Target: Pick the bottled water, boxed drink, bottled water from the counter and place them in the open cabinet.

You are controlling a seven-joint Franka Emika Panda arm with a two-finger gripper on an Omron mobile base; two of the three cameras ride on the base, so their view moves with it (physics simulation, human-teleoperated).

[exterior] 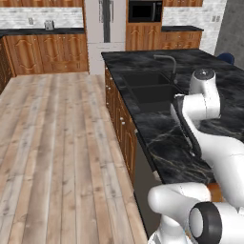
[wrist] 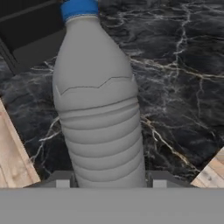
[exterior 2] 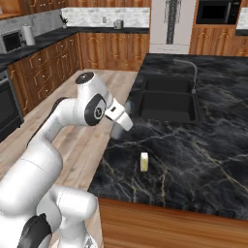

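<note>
A greyish bottled water with a blue cap is held tilted between my fingertips, and my gripper is shut on its lower body. In the right base view the gripper holds this bottle at the left edge of the black marble counter, just in front of the sink. The boxed drink, a small cream carton with a yellow side, stands upright on the counter a little nearer the front and to the right of the gripper. The open cabinet is out of view.
The black double sink with its curved faucet lies behind the bottle. Wooden drawer fronts run under the counter, with plank floor to the left. My own arm reaches over the worktop.
</note>
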